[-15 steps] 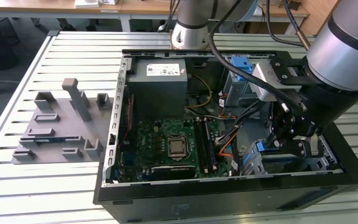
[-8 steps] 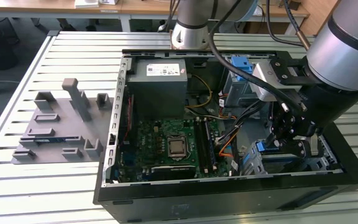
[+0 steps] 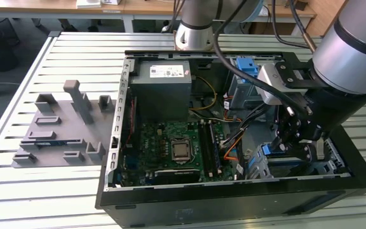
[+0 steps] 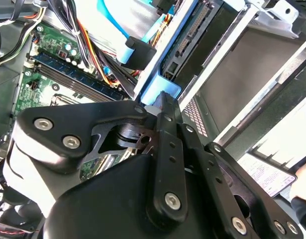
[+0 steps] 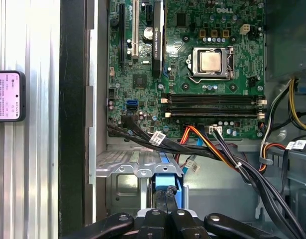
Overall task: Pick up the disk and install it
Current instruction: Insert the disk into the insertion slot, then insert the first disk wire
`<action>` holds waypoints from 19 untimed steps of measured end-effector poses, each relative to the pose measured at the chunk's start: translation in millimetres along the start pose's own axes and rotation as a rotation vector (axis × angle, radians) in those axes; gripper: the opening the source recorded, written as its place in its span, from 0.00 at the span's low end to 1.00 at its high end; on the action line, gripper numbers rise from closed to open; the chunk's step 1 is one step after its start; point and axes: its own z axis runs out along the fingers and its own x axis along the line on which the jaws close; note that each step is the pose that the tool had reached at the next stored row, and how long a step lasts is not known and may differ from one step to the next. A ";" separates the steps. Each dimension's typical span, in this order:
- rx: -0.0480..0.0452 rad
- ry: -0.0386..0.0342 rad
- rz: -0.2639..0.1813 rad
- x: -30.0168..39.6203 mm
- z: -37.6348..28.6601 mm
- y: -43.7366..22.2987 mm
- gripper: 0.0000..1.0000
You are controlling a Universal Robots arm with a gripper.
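My gripper [image 3: 295,143] is down inside the open computer case [image 3: 170,210], at the corner near the exterior view's right and front, over the silver drive cage [image 3: 326,164]; in the first wrist view the jaws stand close together, resting against the blue edge of the disk [image 5: 167,191] with nothing between them, and the second wrist view shows the same thin blue piece [image 4: 160,89] against the fingertips; so I judge the disk is in the cage and not in my grip. The relation that counts: the disk stands on edge straight below the jaws, its long side running down into the cage slot, with the flat metal wall of the cage [image 5: 128,174] just beside it; I cannot tell how deep it already sits, since the gripper body hides the lower part. The motherboard [image 5: 192,64] lies well apart toward the middle of the case; a bundle of black and orange cables [image 5: 207,149] crosses between it and the cage, near the disk's edge, and I would watch that. The grey parts holder [image 3: 62,129] sits on the table outside the case, at the exterior view's left.
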 end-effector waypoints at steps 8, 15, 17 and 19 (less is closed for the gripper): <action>0.0000 0.0001 0.000 0.1 4.2 0.0 0.11; 0.0001 -0.0003 0.000 -0.1 -4.5 0.1 0.11; 0.0000 -0.0004 0.000 -0.1 -4.5 0.1 0.11; 0.0000 -0.0001 0.000 -0.1 -4.9 0.1 0.11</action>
